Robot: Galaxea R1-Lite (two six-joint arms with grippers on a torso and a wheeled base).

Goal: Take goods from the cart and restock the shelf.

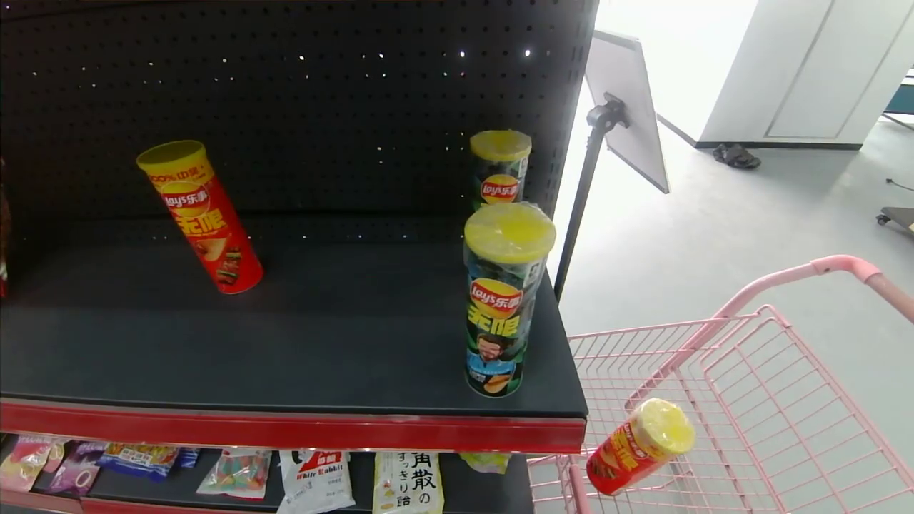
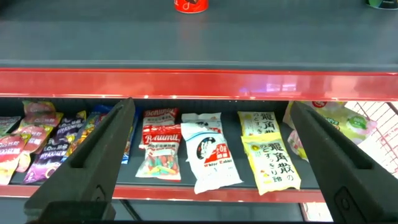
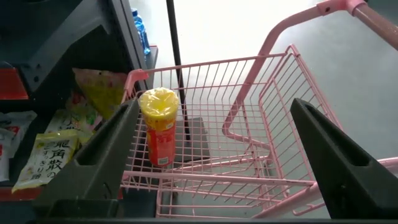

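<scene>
Left gripper (image 2: 211, 104), right gripper (image 3: 216, 102): spread wide

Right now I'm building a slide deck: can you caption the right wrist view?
Open fingers of the right gripper frame a yellow-lidded red chip can in the pink cart.

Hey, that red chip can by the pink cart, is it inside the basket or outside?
Inside. The red can stands upright on the basket floor of the pink cart, near a corner, with wire walls around it.
</scene>
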